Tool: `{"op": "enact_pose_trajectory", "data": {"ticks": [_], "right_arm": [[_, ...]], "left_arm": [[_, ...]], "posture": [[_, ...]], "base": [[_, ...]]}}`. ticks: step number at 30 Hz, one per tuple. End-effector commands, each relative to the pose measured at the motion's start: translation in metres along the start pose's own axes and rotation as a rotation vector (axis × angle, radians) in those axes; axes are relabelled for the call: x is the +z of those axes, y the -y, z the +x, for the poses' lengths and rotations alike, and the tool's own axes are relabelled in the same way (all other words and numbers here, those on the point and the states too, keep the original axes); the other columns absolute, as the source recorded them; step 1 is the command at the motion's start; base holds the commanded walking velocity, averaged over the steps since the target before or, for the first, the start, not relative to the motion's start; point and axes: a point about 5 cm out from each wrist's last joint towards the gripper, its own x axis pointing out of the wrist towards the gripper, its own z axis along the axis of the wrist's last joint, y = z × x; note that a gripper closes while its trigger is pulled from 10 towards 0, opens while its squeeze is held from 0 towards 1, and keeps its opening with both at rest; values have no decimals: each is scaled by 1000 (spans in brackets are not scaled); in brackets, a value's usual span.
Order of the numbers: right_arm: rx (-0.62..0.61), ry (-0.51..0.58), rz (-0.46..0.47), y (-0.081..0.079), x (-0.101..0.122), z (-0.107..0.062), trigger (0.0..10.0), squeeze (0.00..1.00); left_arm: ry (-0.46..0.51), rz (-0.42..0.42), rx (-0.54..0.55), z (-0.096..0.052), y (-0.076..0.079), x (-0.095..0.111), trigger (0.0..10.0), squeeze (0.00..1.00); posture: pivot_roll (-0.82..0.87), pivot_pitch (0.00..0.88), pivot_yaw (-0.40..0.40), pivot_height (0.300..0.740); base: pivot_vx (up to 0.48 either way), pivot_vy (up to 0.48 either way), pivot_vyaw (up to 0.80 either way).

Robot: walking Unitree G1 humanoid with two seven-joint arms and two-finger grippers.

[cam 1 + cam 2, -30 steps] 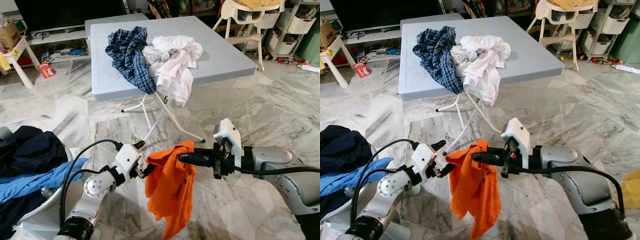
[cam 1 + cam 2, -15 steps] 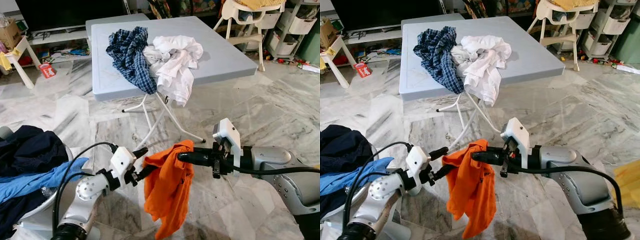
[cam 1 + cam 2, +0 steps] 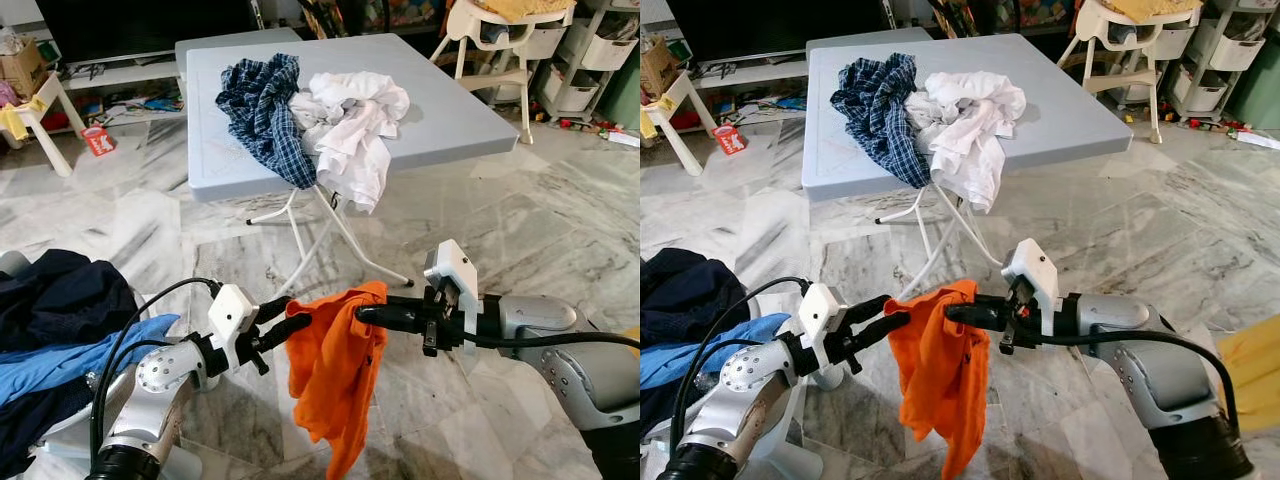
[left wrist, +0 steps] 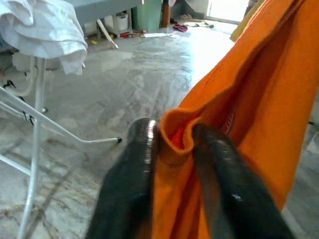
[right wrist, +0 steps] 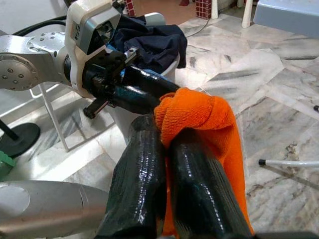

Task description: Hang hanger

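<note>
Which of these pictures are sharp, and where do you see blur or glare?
Both eye views: sharp, evenly daylit, soft sheen on the marble floor. Left wrist view: near black fingers blurred, floor behind washed out by glare. Right wrist view: bright orange cloth crisp, glossy highlights on the right pincer fingers.

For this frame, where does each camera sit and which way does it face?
Left and right eye views: on the head, looking forward and down at both arms, orange garment and grey table.
Left wrist view: along the left claw, open around the garment's edge.
Right wrist view: along the right claw, facing the left arm.
Shared: the garment, held by the right claw only.
</note>
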Motion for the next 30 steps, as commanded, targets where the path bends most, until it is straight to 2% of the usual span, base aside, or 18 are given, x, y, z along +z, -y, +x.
{"op": "enact_pose_trajectory", "data": {"ticks": [1,7,17,22,23,24,30], "right_arm": [[4,13,-29,0,5,1,0,0],[6,19,-35,0,5,2,0,0],[14,24,-36,-1,6,4,0,0],[17,30,-35,0,6,5,0,0],[18,30,-36,0,7,5,0,0],[19,31,-36,0,7,5,0,0],[22,31,-40,-1,9,4,0,0]], "left_arm": [[4,-1,1,-4,-2,3,0,0],[-25,-33,19,-5,-4,-4,0,0],[-39,-8,13,-7,-2,-5,0,0],[-60,36,73,-11,-6,-8,0,0],[-60,23,84,-11,-7,-10,2078,0],[-61,16,95,-11,-7,-11,10000,1000],[-90,-20,114,-6,-1,-27,10000,1000]], "posture": [[-137,52,36,740],[-139,47,41,740],[-130,43,38,740],[-125,39,37,740],[-125,39,37,740],[-128,39,36,740],[-147,44,29,740]], "base": [[0,0,0],[0,0,0],[0,0,0],[0,0,0],[0,0,0],[0,0,0],[0,0,0]]}}
